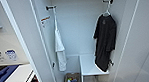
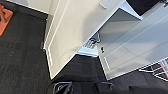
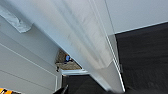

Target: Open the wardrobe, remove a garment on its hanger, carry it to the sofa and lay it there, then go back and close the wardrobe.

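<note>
The smooth white wardrobe (image 1: pixel 77 26) stands open, a limp black garment (image 1: pixel 105 42) on its thin white hanger (image 1: pixel 106 12) at the right peg, a white shirt (image 1: pixel 59 48) left, a cluttered basket (image 1: pixel 71 81) below; jaws' state cannot be told.

black wrist hardware (image 2: pixel 75 88), dark angular edges

Office-type room with a clothes wardrobe.
Dark carpet (image 2: pixel 22 62) lies under the open white wardrobe (image 1: pixel 77 31); a white table (image 1: pixel 18 75) stands left of it.
</note>
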